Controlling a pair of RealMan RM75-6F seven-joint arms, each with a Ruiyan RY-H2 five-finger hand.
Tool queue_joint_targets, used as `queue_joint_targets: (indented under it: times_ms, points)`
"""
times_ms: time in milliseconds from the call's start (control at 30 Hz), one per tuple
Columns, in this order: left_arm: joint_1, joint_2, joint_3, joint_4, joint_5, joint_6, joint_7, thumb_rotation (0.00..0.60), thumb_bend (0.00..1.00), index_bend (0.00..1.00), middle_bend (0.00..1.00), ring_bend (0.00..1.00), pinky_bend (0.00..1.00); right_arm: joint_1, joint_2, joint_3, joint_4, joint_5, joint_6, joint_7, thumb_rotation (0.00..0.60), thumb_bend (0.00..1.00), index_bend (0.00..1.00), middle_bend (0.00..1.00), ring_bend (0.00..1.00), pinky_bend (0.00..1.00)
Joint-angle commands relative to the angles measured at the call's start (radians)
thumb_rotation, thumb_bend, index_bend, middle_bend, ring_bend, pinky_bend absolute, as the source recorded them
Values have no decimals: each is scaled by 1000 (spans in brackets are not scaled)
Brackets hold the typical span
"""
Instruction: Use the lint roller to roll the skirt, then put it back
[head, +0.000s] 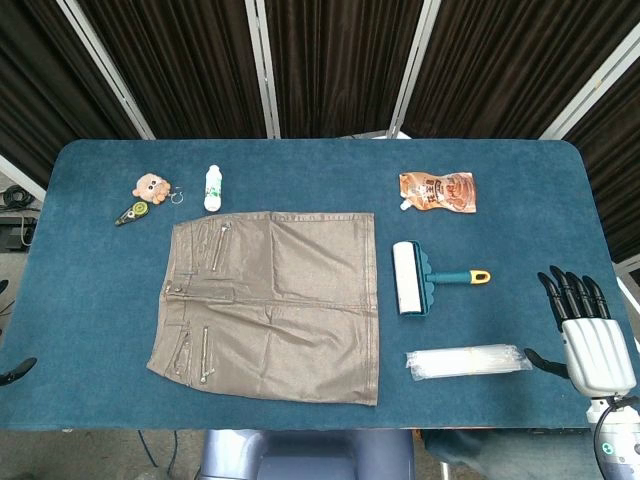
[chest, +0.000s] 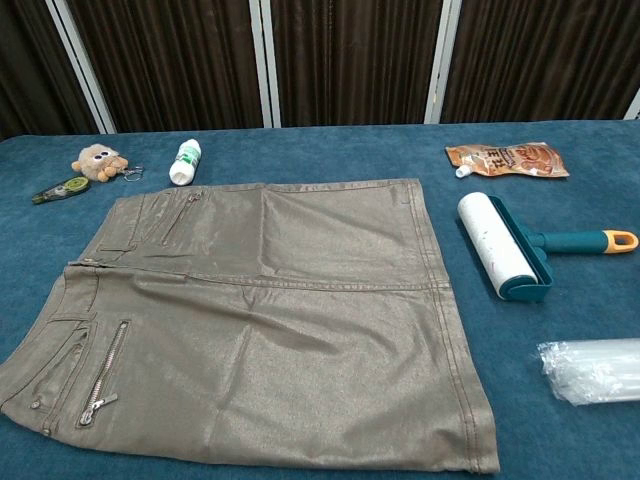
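Note:
A shiny taupe skirt (head: 270, 300) (chest: 260, 320) lies flat in the middle of the blue table, waistband to the left. Just right of it lies the lint roller (head: 412, 278) (chest: 497, 245), a white roll in a teal frame with a teal handle and orange loop end pointing right. My right hand (head: 588, 335) hovers at the table's right front edge, fingers straight and apart, holding nothing, well right of the roller handle. Only a dark tip of my left hand (head: 18, 371) shows at the left edge. Neither hand appears in the chest view.
A clear plastic sleeve (head: 468, 361) (chest: 592, 370) lies in front of the roller. An orange snack pouch (head: 438, 191) (chest: 507, 159) lies behind it. At back left sit a white bottle (head: 212, 187) (chest: 185, 162), a plush keychain (head: 152, 186) (chest: 96, 161) and a green tape dispenser (head: 131, 212) (chest: 58, 189).

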Motion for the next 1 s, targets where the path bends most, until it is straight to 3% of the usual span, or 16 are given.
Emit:
queue_joint_targets:
  times_ms: [33,300,467,533,667,800,1000]
  points:
    - [1,-1,0,2,-2,1,2,600,0,0,0,0,0,1,-1,0,1,0,-2,1,600,0,0,0,0,0]
    - [2,-4,0,3,-1,2,8,600,0,0,0,0,0,30,-4,5,15,32,-64,19,600,0,0,0,0,0]
    - [-10,-16,-11,6,-23,-19,32,600,0,0,0,0,0,160,-42,38,102,65,-251,-3,600,10,0,0,0,0]
    - [-14,-29,-18,14,-30,-19,58,600,0,0,0,0,0,217,-73,46,153,65,-331,27,600,75,0,0,0,0]
    - [-20,-45,-21,17,-50,-35,87,600,0,0,0,0,0,324,-177,57,318,65,-456,29,600,298,0,0,0,0]
    - [-25,-52,-29,14,-77,-50,107,600,0,0,0,0,0,396,-285,57,457,93,-549,9,600,398,5,0,0,0]
    - [-28,-58,-34,14,-98,-61,122,600,0,0,0,0,0,459,-385,57,582,122,-622,1,600,530,45,0,0,0]
